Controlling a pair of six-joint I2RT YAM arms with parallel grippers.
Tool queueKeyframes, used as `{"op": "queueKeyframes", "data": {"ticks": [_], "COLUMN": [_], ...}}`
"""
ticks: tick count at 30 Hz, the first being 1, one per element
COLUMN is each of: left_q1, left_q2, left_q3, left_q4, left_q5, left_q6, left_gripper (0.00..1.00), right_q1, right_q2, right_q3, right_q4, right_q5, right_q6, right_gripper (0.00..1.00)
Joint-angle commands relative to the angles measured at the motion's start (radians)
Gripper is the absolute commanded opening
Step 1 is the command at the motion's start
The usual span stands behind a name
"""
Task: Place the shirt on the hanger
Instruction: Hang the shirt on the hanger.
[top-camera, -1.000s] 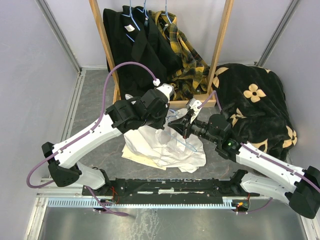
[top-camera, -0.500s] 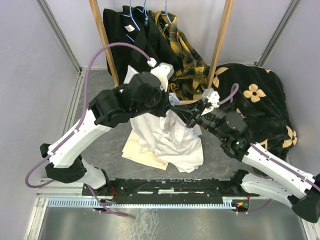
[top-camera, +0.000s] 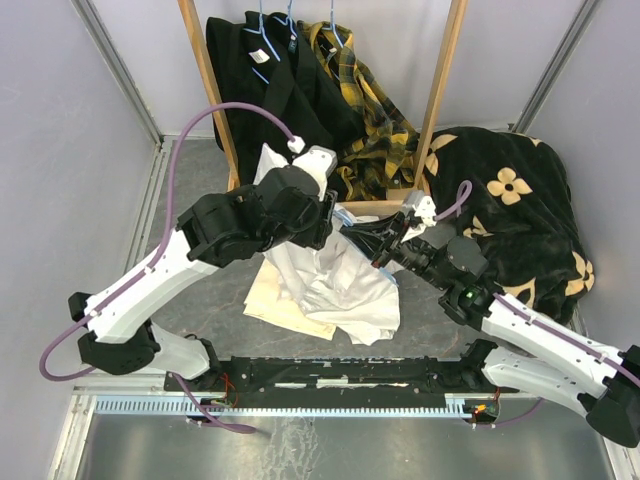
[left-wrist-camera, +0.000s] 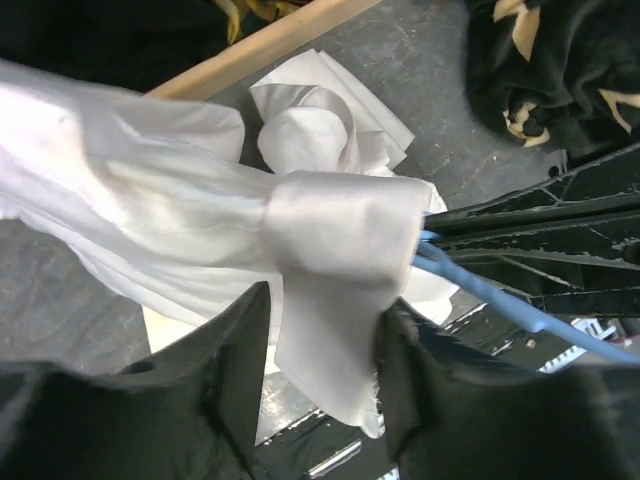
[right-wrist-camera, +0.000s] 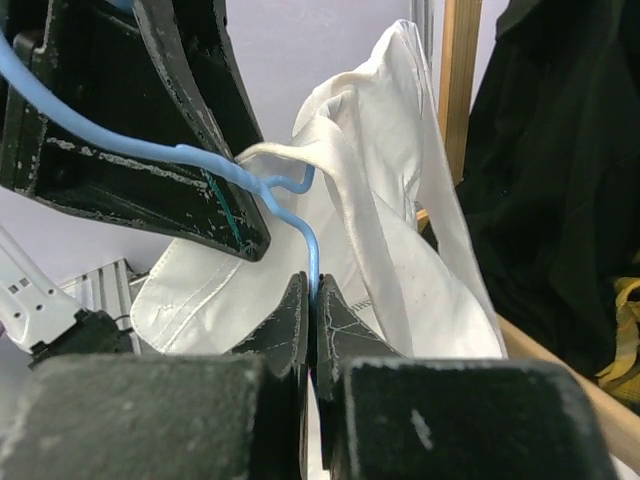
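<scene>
The white shirt hangs bunched between both arms, its lower part on the table. In the left wrist view a folded band of the shirt lies between the parted fingers of my left gripper, which is open and not pinching it. The light-blue hanger pokes out of the cloth to the right. My right gripper is shut on the hanger wire just below a bend, with the shirt draped behind. From above, the left gripper and right gripper nearly meet.
A wooden rack at the back carries black garments and a plaid one on blue hangers. A black flowered blanket fills the right side. A cream-yellow cloth lies under the shirt.
Both arms rose from the table, lifting shirt and hanger. In the last half second my left gripper's jaws have parted from shut; the right gripper stays shut on the hanger.
</scene>
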Motion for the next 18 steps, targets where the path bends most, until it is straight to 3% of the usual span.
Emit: {"op": "queueKeyframes", "data": {"ticks": [1, 8, 12, 15, 18], "left_q1": [0.0, 0.001, 0.002, 0.002, 0.002], "left_q2": [-0.129, -0.203, -0.232, -0.28, -0.344], "left_q3": [-0.021, -0.017, 0.043, 0.048, 0.009], "left_q4": [0.052, 0.07, 0.074, 0.124, 0.21], "left_q5": [-0.075, -0.08, -0.105, -0.092, 0.014], "left_q6": [0.031, 0.085, 0.187, 0.283, 0.331], "left_gripper": [0.59, 0.69, 0.74, 0.79, 0.81], "right_q1": [0.0, 0.0, 0.0, 0.0, 0.0], "right_q2": [-0.009, 0.043, 0.072, 0.078, 0.081], "right_q3": [-0.008, -0.083, -0.106, -0.107, -0.106], "right_q4": [0.158, 0.386, 0.51, 0.524, 0.506], "right_q5": [0.037, 0.056, 0.05, 0.036, 0.04], "right_q6": [0.058, 0.142, 0.167, 0.183, 0.191], "right_gripper": [0.0, 0.0, 0.0, 0.0, 0.0]}}
